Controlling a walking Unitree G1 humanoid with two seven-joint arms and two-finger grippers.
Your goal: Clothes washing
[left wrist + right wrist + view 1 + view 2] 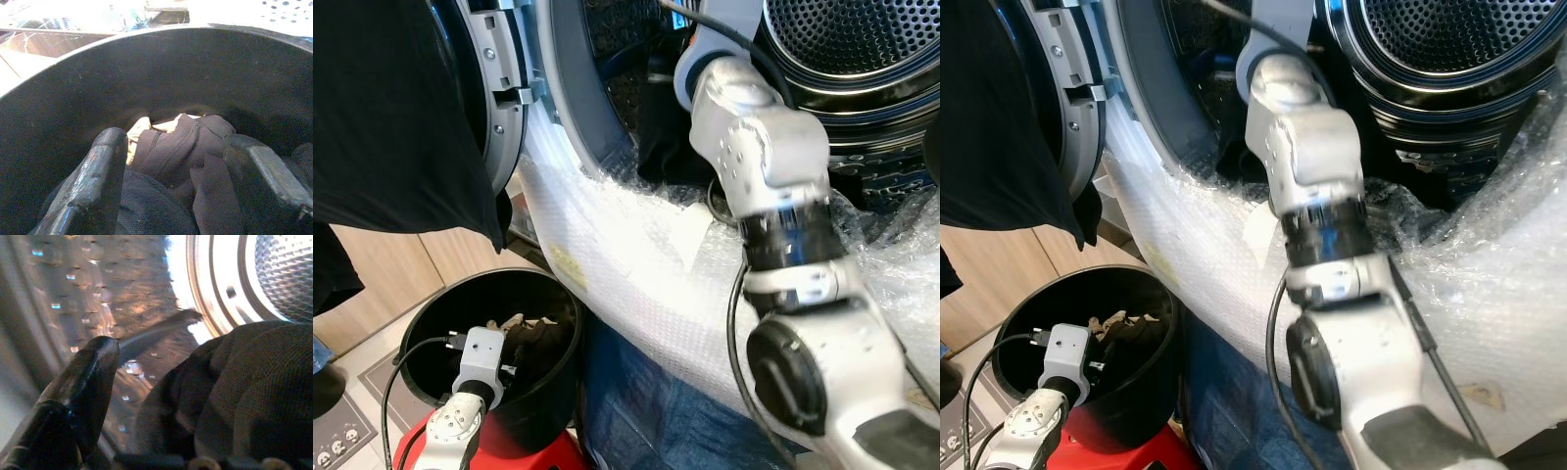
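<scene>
While the right arm reaches up toward the washing machine drum, a dark garment sits bunched against the right gripper in the right wrist view, just short of the drum's perforated steel wall. The garment is a crumpled mass with no clear long axis; its bulk trails from the gripper toward the drum mouth. One black finger shows beside the cloth and the other is covered by it, so whether the gripper is clamped on the garment cannot be told.

A second lot of clothes, dark with a pale piece behind, lies in the bottom of the black bucket at about 7 o'clock in the head views. The dark piece on top runs lengthwise from the left gripper away toward the bucket's far wall. The left gripper is down inside the bucket, its fingers spread wide either side of the cloth, gripping nothing.

Bubble wrap covers the machine front below the drum, from 9 to 3 o'clock. The open door stands at 11 o'clock, with a black cloth hanging before it. A red stool shows beneath the bucket.
</scene>
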